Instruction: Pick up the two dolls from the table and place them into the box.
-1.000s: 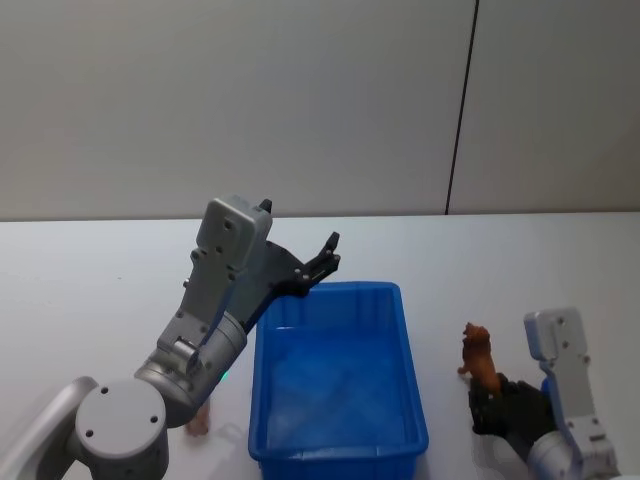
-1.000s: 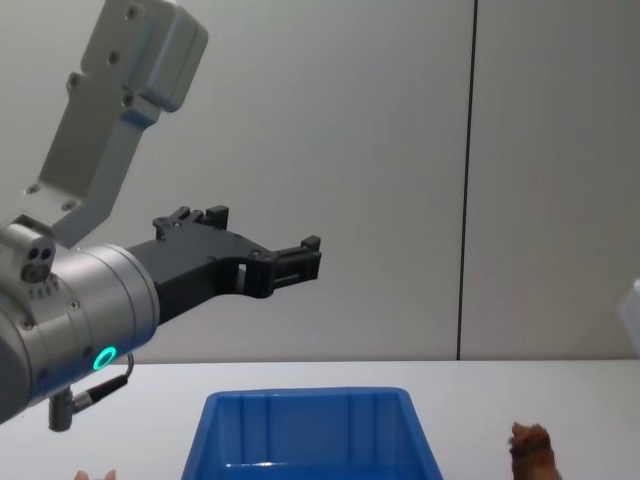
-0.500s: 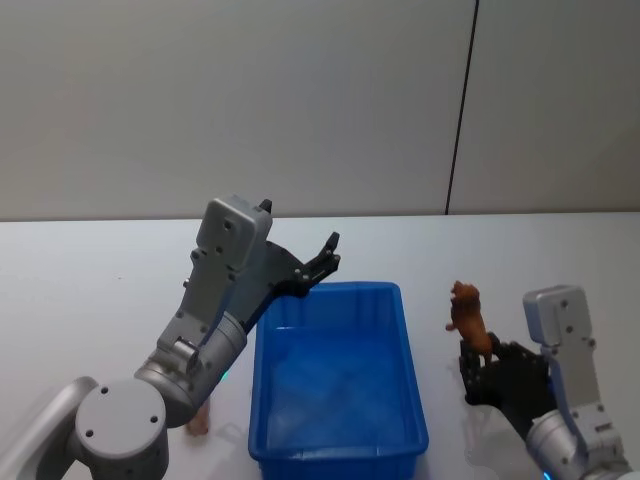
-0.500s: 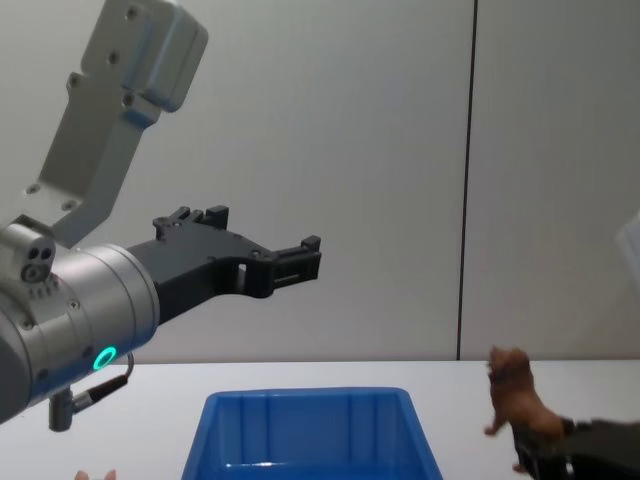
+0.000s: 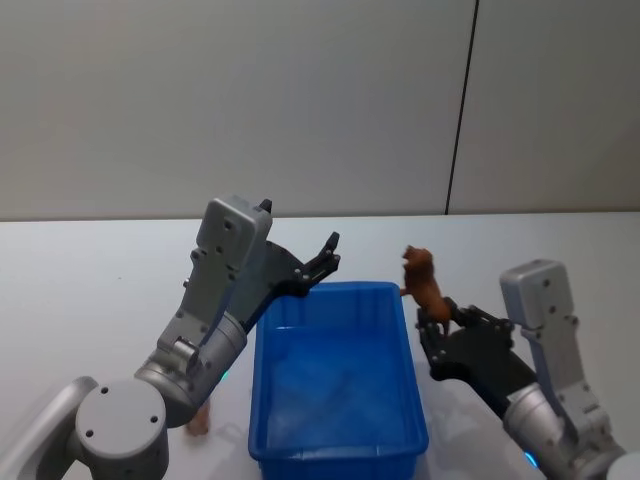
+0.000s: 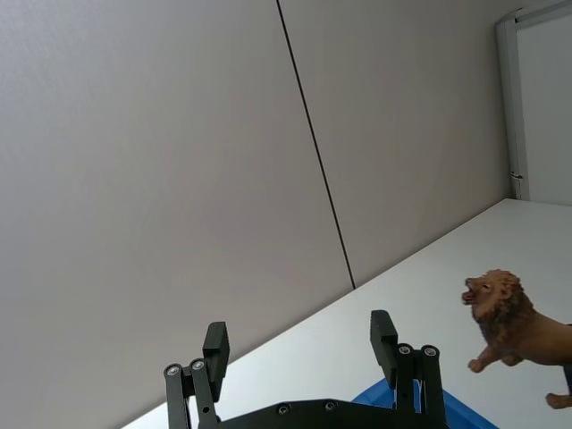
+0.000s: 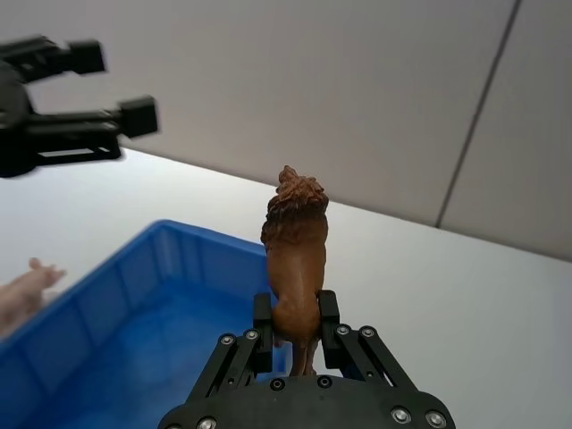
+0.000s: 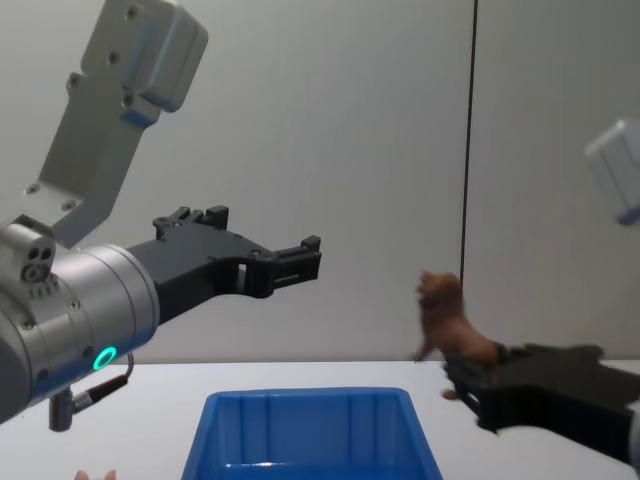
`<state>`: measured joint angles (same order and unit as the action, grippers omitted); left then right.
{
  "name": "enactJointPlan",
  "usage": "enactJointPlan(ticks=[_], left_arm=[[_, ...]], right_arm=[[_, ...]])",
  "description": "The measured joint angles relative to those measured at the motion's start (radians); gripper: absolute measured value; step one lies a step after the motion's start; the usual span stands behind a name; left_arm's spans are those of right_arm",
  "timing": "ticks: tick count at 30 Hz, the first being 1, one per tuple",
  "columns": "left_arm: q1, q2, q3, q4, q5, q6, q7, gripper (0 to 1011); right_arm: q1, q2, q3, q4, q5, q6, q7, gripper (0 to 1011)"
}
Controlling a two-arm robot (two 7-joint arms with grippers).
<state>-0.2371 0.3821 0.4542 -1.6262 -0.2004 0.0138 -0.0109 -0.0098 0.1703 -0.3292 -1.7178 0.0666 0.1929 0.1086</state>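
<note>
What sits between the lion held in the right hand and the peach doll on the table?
The blue box, seen in the head view: the lion is by its right rim, the peach doll off its left side.

Soft, even indoor light from above — bright, without hard edges. The grey wall is lit alike across its 2 panels. The white table reads bright, with only faint shadow beside the box (its blue floor carries a pale sheen). A green ring light glows on the left arm; the reddish-brown doll looks faintly glossy.
</note>
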Motion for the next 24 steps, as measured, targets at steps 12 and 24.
enactJointPlan(ticks=[12,24], left_arm=[[0.0,0.0,0.0,0.0,0.0,0.0,0.0,1001],[0.0,0.0,0.0,0.0,0.0,0.0,0.0,1001]], right_arm=[[0.084,-0.053,-0.026,0.076,-0.017,0.0,0.162,332],[0.152,-0.1,-0.046,0.163,-0.033,0.033,0.23,691]])
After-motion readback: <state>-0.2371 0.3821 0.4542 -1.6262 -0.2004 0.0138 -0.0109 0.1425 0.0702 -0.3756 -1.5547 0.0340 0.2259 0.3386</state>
